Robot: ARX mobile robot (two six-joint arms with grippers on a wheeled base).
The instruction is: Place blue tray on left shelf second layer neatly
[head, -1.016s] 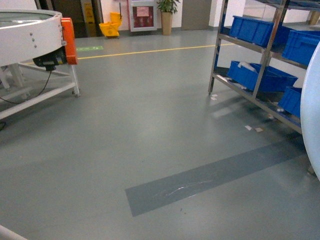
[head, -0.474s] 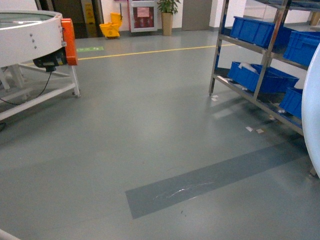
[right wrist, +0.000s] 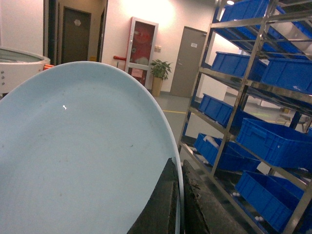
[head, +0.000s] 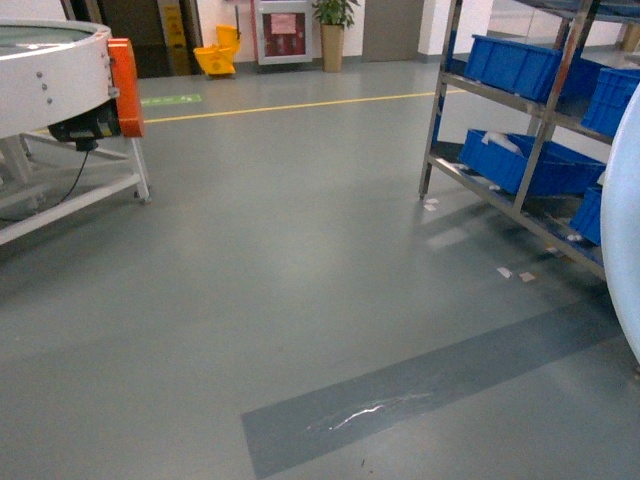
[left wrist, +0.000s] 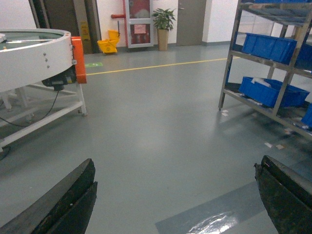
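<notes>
The blue tray [right wrist: 83, 156], pale blue and round, fills the left of the right wrist view and stands on edge. My right gripper [right wrist: 179, 195] is shut on its rim, one dark finger on each side. In the head view only a pale curved slice of the tray [head: 622, 250] shows at the right edge. The stainless-steel shelf rack [head: 540, 120] stands to the right; its second layer [head: 500, 97] carries dark-blue bins. My left gripper [left wrist: 175, 195] is open over bare floor, with nothing between its fingers [left wrist: 68, 200].
A white round conveyor [head: 50, 70] with an orange end plate stands at the left on a metal frame. A yellow mop bucket [head: 215, 55] and a potted plant [head: 333, 30] are far back. Dark-blue bins [right wrist: 273, 141] fill the rack's tiers. A darker floor strip [head: 420, 385] crosses ahead.
The head view has crept forward: the dark floor strip sits lower, the conveyor has slid left and the rack slightly right. The tray stays at the right edge.
</notes>
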